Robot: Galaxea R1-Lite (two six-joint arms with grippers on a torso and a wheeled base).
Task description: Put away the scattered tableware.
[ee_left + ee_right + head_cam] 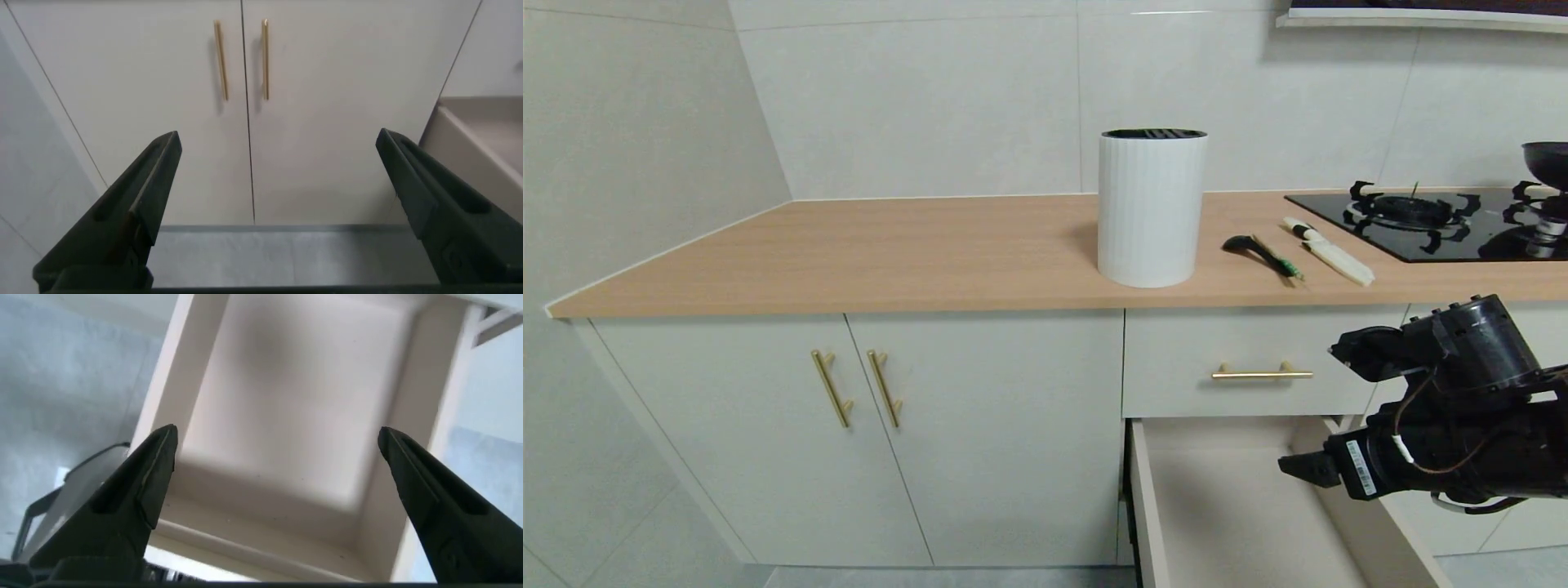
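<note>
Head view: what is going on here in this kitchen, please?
The robot holds nothing at this moment. Its right gripper, open, hangs over the open lower drawer. The left gripper, also open, faces the cabinet doors. On the counter, a dark spoon and a pale utensil lie beside the white holder, not yet put away.

A black spoon [1245, 244] and a thin green-tipped stick [1284, 265] are seen lying flat and touching on the desk [931, 253], above the right hand [1319, 408] and farther back. Just beside them a cream-coloured knife [1330, 251] is laid at a slant. A pulled-out drawer [1147, 498] is found under the hand.
</note>
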